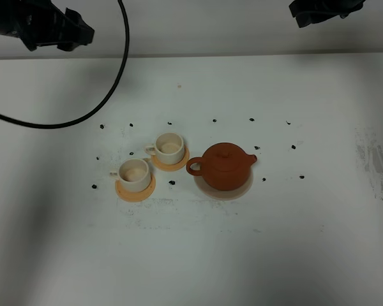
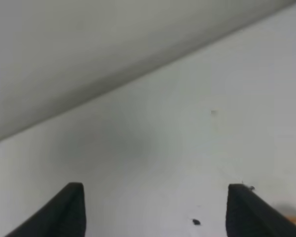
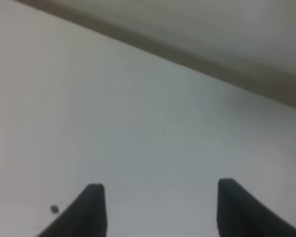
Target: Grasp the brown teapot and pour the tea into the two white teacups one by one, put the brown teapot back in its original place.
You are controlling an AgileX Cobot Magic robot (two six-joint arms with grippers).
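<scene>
1. Room is widest toward 6 o'clock in the exterior high view, where the white table (image 1: 198, 268) runs bare to the frame. Its far edge meets the wall (image 1: 210, 29) at 12 o'clock.
2. Near the centre, the brown teapot (image 1: 223, 167) stands upright on the beige mat (image 1: 241, 190), lid on, with its handle toward 9 o'clock and its spout toward 3 o'clock.
3. The rear teacup (image 1: 169, 148) sits at 10 o'clock from the teapot, near the handle but apart from it. The front teacup (image 1: 134, 173) sits at 9 o'clock, farther out. Each rests on an orange coaster (image 1: 180, 163).
4. A black cable (image 1: 118, 70) curves over the table between 12 and 9 o'clock. Black specks (image 1: 172, 183) ring the tea set, and a scuffed patch (image 1: 373, 159) lies at 3 o'clock.
5. The left gripper (image 2: 155, 212) hangs at 11 o'clock in the exterior view, well apart from the cups. Its fingers (image 2: 71, 212) are spread wide with only table between them, gripping and touching nothing.
6. The right gripper (image 3: 160, 210) hangs at 1 o'clock, well apart from the teapot. Its fingers (image 3: 91, 212) are likewise spread wide around bare table.
7. Only the exterior view shows the teapot, cups and mat. The left wrist view adds an orange blur at its frame edge, too soft to name. The right wrist view shows the table's far edge as a dark band.
</scene>
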